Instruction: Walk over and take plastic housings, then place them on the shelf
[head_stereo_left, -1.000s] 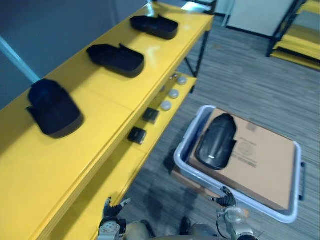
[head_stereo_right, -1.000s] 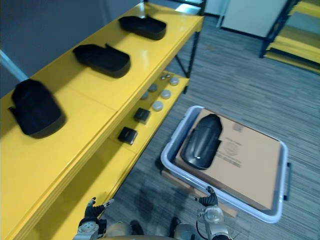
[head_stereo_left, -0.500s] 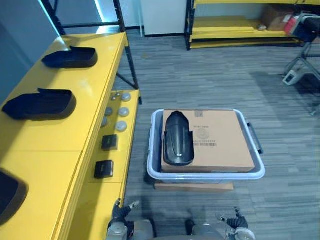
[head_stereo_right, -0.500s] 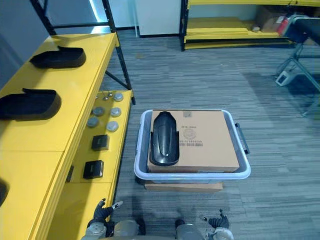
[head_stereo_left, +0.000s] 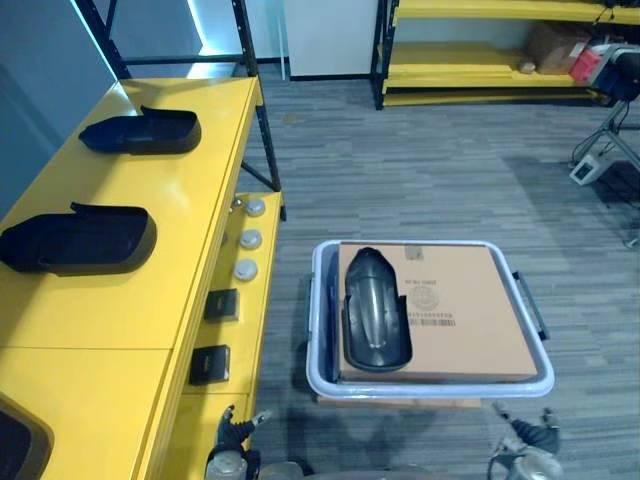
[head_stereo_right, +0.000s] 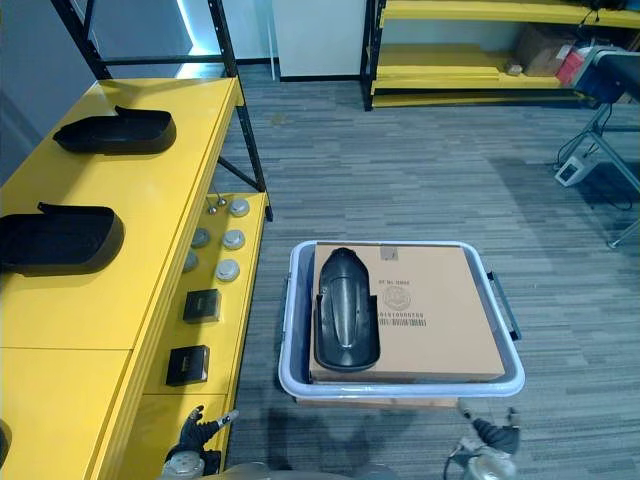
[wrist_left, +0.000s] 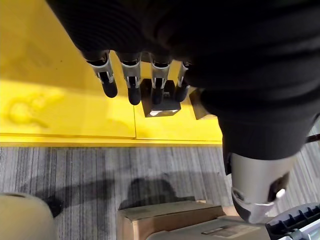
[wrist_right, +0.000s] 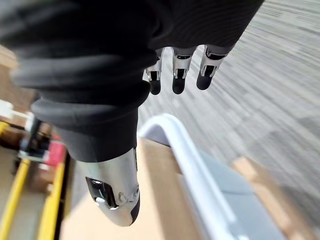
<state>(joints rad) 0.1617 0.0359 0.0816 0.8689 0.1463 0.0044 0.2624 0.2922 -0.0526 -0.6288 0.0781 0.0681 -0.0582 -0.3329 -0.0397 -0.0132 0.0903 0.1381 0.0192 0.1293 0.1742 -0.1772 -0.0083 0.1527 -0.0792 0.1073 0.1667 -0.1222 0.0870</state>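
While left hand (head_stereo_left: 236, 436) and right hand (head_stereo_left: 533, 436) hang with fingers (wrist_left: 132, 86) apart, housing (head_stereo_left: 375, 323) tops carton (head_stereo_left: 462, 322).

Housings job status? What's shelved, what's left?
Done: far housing, middle housing and near housing lie on the yellow shelf. In hand: nothing; left hand and right hand are open. Left: last housing on the cardboard box in the bin.

The left hand (wrist_left: 215, 50) has a black ribbed cover (wrist_left: 125, 25) over its back and wrist, a row of silver fingers (wrist_left: 131, 80) with rounded black tips, and a smooth silver-grey thumb (wrist_left: 254, 177) with a dark inset and a small pale dot near its end. The right hand (wrist_right: 85, 70) is built alike: black ribbed cover, silver dark-tipped fingers and a silver thumb bearing a dark rectangular recess.
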